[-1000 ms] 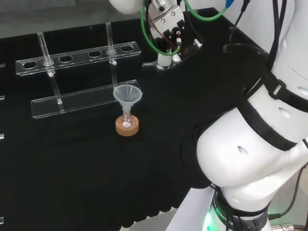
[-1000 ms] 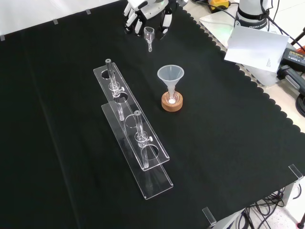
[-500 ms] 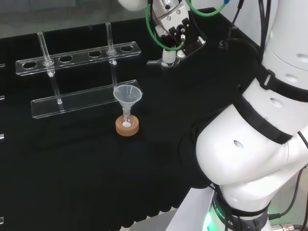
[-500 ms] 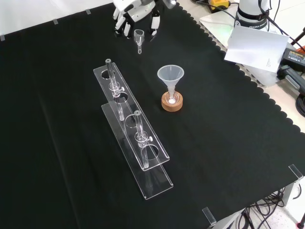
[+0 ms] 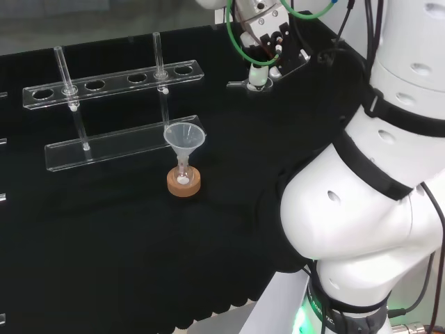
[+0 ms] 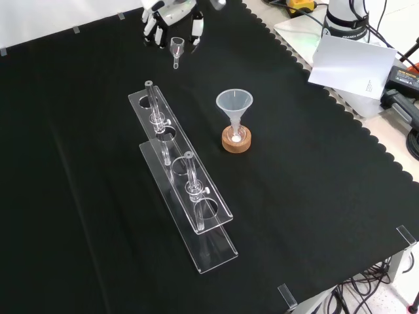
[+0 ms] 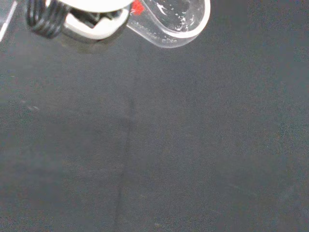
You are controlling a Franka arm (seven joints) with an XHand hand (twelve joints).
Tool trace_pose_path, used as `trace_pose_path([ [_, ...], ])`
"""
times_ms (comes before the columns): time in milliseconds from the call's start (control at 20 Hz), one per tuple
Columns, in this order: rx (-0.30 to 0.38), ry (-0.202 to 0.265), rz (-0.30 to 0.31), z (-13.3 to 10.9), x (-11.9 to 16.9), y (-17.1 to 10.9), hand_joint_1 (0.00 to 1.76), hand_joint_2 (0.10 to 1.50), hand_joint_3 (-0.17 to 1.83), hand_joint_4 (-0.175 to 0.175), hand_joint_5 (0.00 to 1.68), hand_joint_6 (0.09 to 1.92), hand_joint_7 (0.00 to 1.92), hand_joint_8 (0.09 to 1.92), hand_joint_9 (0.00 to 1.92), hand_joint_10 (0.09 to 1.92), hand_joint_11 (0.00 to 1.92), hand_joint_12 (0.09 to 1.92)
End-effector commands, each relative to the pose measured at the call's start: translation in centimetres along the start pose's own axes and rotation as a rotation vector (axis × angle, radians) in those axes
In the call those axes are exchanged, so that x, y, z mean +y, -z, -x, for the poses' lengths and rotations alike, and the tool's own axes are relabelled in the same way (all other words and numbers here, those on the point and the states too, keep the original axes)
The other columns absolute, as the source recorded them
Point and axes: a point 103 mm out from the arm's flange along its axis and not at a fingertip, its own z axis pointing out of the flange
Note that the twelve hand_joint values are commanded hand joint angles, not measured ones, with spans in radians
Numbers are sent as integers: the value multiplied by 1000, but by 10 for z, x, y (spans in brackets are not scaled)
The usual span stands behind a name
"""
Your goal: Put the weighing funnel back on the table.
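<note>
Front view: at the top edge the hand [image 6: 167,13] has its fingers curled round the weighing funnel [image 6: 176,48], whose stem points toward the clear tube rack [image 6: 185,191] near it. The piece does not touch the black table [image 6: 314,196]. Right of the rack, the big funnel [image 6: 234,103] stands on a cork ring [image 6: 236,141].

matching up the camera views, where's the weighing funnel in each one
Head view: weighing funnel near top centre, under the robot hand, up-right of the funnel.
Front view: weighing funnel near the top, in the robot hand, up-left of the funnel.
Wrist view: weighing funnel close up, against the robot hand.
Shared landmark: the funnel on its cork ring, head and front views.
</note>
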Motion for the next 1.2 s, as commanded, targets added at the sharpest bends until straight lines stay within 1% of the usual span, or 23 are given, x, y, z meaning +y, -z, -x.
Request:
trace_pose_path([
  [50, 15, 27, -27, 16, 47, -28, 1090, 697, 653, 175, 1186, 827, 549, 640, 928, 330, 747, 1074],
  [350, 38, 48, -22, 21, 72, -38, 1090, 697, 652, 175, 1185, 828, 549, 640, 929, 329, 747, 1074],
  [600, 31, 56, -35, 19, 91, -46, 1090, 698, 651, 175, 1185, 827, 549, 640, 929, 329, 747, 1074],
  [850, 37, 64, -45, 15, 112, -54, 1090, 698, 650, 175, 1185, 828, 549, 641, 929, 329, 747, 1074],
  [1200, 37, 82, -68, 1, 139, -67, 1090, 699, 649, 175, 1184, 828, 548, 641, 929, 328, 748, 1074],
])
